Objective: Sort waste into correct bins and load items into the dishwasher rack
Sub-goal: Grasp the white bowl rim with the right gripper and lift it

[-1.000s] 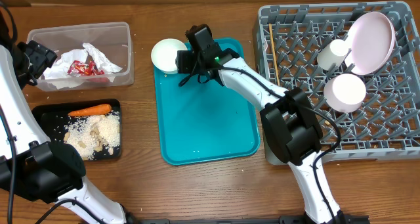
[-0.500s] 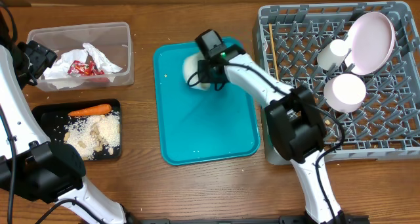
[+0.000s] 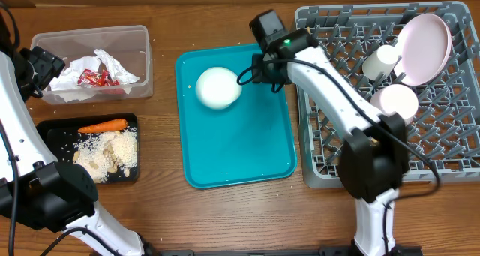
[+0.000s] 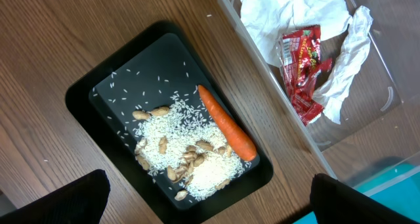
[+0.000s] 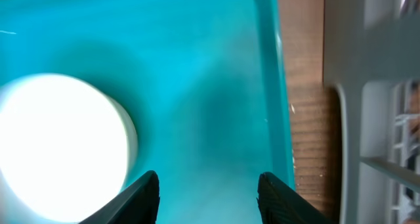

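A small white bowl [image 3: 218, 87] lies on the teal serving tray [image 3: 240, 151], apparently rim down; it also shows in the right wrist view [image 5: 62, 142]. My right gripper [image 3: 256, 72] is open and empty over the tray's far right corner, just right of the bowl [image 5: 209, 191]. The grey dishwasher rack [image 3: 450, 162] holds the pink-white plate [image 3: 424, 40], a white cup [image 3: 380, 61] and another white bowl [image 3: 395, 104]. My left gripper [image 3: 43, 64] is open and empty above the bins [image 4: 207, 209]. The clear tub [image 3: 142, 61] holds napkins [image 4: 295, 10] and a red wrapper [image 4: 303, 63]. The black tray [image 4: 98, 86] holds a carrot [image 4: 226, 124], rice and nuts [image 4: 190, 155].
The rack's near left wall [image 5: 367, 152] stands just right of the teal tray's rim, with a strip of wooden table [image 5: 308, 138] between them. The right arm reaches across the rack's left side. The black tray sits in front of the clear tub on the left.
The right gripper carried the bowl from the tray's far left corner toward the middle, let it go, and moved right toward the rack. The left arm has not moved.
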You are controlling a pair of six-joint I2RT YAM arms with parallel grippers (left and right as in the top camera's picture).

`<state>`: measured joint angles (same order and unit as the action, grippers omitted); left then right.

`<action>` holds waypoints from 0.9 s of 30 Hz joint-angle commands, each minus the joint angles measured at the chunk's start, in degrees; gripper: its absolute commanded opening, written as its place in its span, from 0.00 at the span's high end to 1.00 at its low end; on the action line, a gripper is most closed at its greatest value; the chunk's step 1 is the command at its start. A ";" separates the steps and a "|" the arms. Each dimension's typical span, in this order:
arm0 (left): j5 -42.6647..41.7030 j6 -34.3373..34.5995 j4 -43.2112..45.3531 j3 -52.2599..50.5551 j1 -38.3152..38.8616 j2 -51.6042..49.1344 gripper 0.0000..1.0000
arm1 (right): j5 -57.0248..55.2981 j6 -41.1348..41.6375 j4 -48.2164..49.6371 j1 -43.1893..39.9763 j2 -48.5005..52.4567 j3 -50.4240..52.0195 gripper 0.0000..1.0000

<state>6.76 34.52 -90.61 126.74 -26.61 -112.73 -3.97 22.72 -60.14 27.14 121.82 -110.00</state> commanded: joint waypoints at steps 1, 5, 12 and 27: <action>0.92 -0.46 0.02 -0.04 0.39 -0.20 0.00 | 7.06 -6.43 1.77 1.66 -3.50 -0.79 0.46; 0.92 -0.46 0.02 -0.04 0.39 -0.20 0.00 | 15.72 -13.92 3.08 3.63 -2.71 -0.70 0.44; 0.92 -0.46 0.04 -0.04 0.39 -0.20 0.00 | 14.40 -8.68 2.78 9.01 -2.16 -0.61 0.45; 0.92 -0.46 0.04 -0.04 0.39 -0.20 0.00 | 6.99 -26.58 9.90 18.88 3.45 -0.55 0.45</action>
<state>6.76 34.52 -90.63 126.74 -26.61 -112.73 5.80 2.15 -50.94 46.54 121.95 -110.45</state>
